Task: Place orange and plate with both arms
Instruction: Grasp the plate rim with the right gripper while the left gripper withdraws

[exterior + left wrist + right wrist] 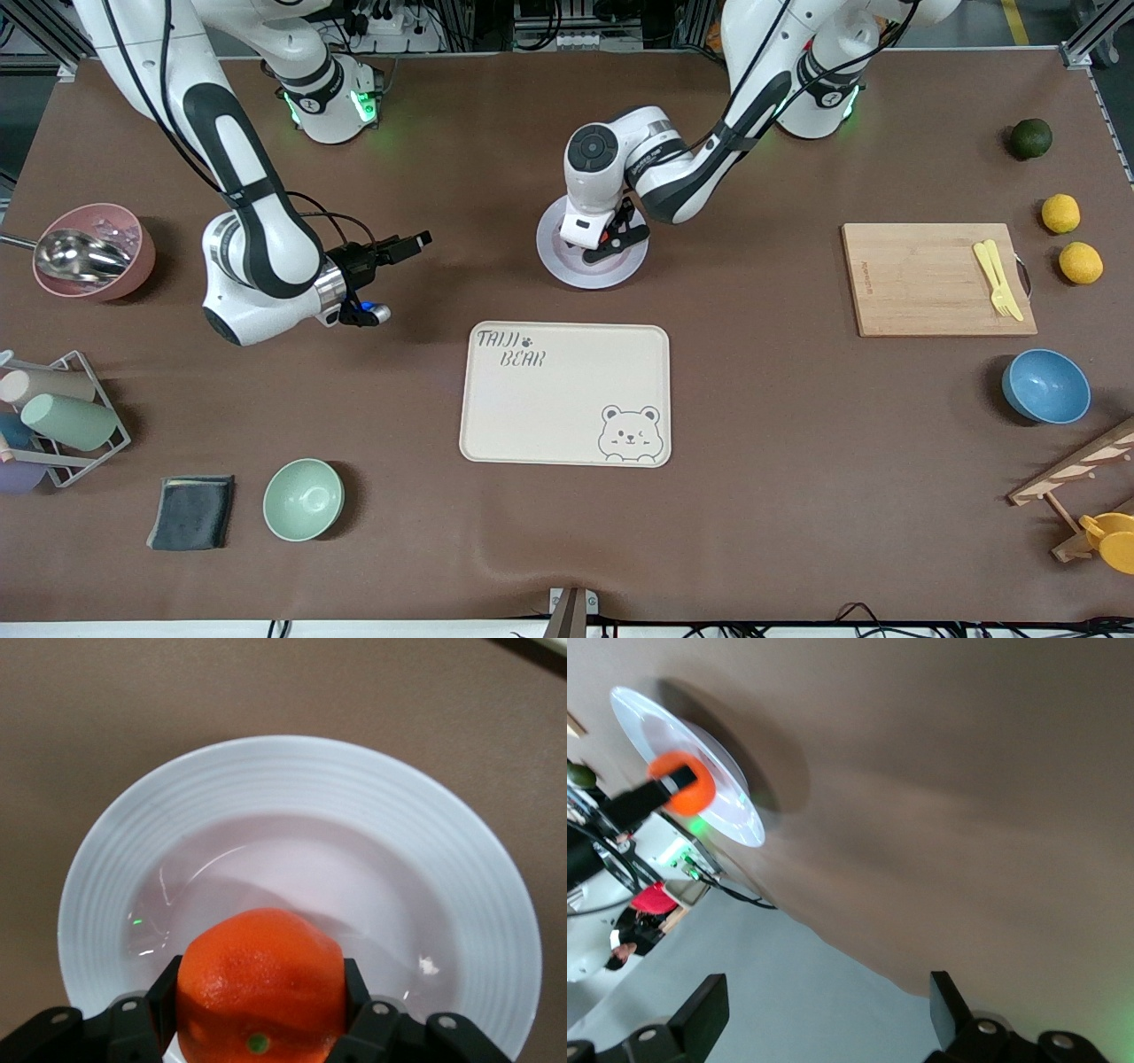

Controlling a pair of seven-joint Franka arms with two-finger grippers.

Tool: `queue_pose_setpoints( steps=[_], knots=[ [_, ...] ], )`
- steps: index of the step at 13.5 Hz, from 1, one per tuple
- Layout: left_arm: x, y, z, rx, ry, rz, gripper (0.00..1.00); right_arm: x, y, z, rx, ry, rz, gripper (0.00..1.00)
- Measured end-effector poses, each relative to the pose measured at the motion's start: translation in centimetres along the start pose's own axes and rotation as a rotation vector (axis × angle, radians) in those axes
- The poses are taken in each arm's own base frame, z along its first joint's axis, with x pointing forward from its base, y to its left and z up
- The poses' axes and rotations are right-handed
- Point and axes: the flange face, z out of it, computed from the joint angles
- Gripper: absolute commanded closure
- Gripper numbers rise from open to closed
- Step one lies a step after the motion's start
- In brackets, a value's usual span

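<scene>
The pale lavender-white plate (567,266) lies on the brown table between the two arm bases and the cream tray. My left gripper (611,246) is over the plate and shut on the orange (259,979), with one black finger (164,992) on each side of it. The orange hangs low over the plate's well (301,842); I cannot tell if it touches. The right wrist view shows the orange (687,784) and plate (647,722) from afar. My right gripper (416,241) is open and empty, held sideways above bare table toward the right arm's end.
The cream bear tray (567,399) lies nearer the front camera than the plate. A cutting board (921,279), two lemons (1060,213), a dark green fruit (1031,138) and a blue bowl (1045,385) sit toward the left arm's end. A pink bowl (133,266), cup rack (53,416) and green bowl (303,499) sit toward the right arm's end.
</scene>
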Motion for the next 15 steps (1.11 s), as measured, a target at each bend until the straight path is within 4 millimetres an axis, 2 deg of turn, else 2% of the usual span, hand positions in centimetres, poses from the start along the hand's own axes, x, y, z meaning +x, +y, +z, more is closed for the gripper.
queue_pose_setpoints(
  steps=[3,5,7,8,10,13,15],
  knots=[
    [0.7,0.8,-0.8,-0.021,0.023,0.0,0.0,-1.0,1.5,1.6,0.0,0.025,-0.03,0.0],
    [1.4,1.0,-2.1,-0.029,0.04,-0.013,0.0,-1.6,1.0,2.3,-0.003,0.034,-0.04,0.0],
    [2.7,0.8,-4.4,-0.021,0.083,-0.018,0.0,-1.9,0.1,2.7,-0.007,0.065,-0.051,0.0],
    [4.3,0.4,-6.4,-0.034,0.114,-0.035,0.0,-1.8,-0.5,3.0,-0.015,0.084,-0.06,0.0],
    [9.4,-1.1,-12.4,-0.037,0.164,-0.083,0.0,-1.3,-2.2,4.3,-0.046,0.132,-0.085,0.0],
    [16.7,-4.2,-23.1,0.001,0.204,-0.129,0.0,-0.4,-5.0,7.2,-0.069,0.208,-0.114,0.0],
    [22.0,-7.4,-29.5,-0.022,0.219,-0.157,0.0,-0.1,-6.8,9.6,-0.078,0.234,-0.128,0.0]
  ],
)
